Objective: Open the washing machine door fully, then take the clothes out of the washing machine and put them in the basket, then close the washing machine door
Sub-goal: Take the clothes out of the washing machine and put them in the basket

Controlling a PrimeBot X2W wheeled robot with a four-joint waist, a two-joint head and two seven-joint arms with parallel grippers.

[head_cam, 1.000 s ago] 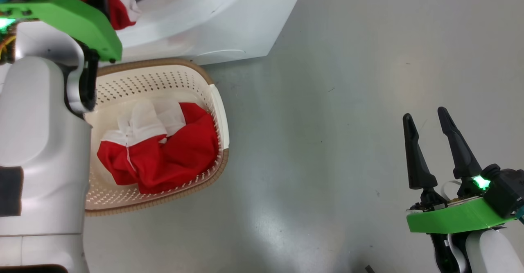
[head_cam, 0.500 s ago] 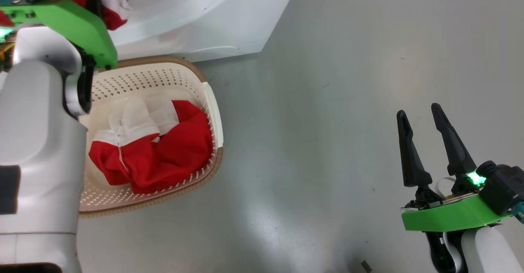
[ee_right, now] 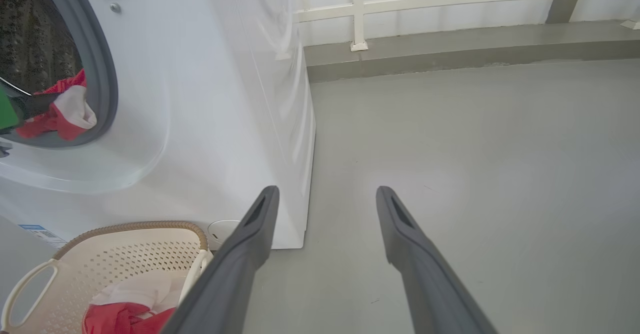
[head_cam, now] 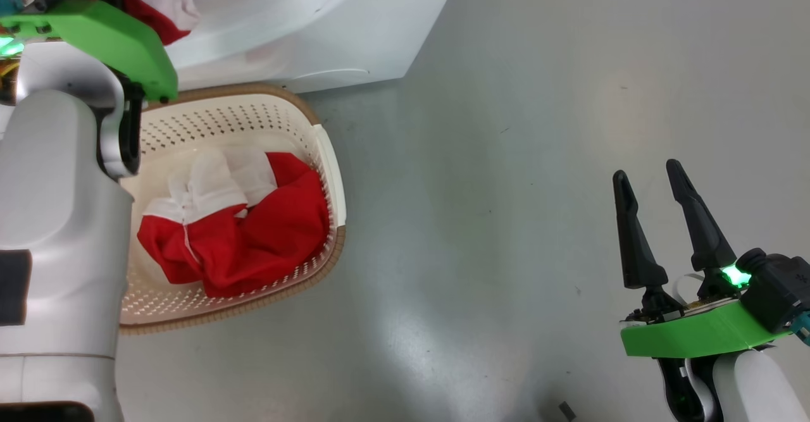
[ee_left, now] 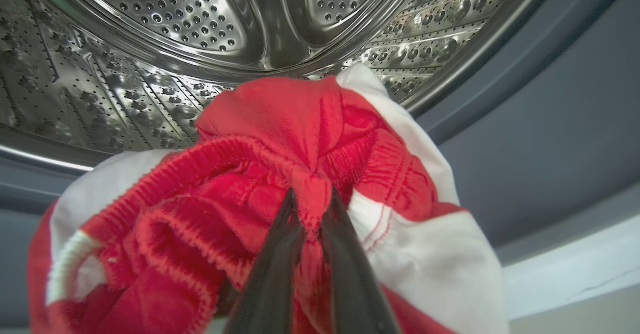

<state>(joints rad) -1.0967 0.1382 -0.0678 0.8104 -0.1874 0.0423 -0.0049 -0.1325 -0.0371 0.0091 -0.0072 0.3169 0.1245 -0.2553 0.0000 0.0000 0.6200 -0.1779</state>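
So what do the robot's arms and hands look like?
The right hand has two long, pointy black fingers on a bright green plate with a glowing green light. The left arm is a smooth, rounded white shell with a black patch.

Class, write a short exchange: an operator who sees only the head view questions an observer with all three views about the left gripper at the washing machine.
Operator: The green mount hides my left gripper. Holding anything?
Observer: Yes, it is shut on a red fold of the clothes.
Operator: Is that bundle out of the washing machine?
Observer: Not quite. The right wrist view shows it at the mouth of the opening, beside the grey gasket.
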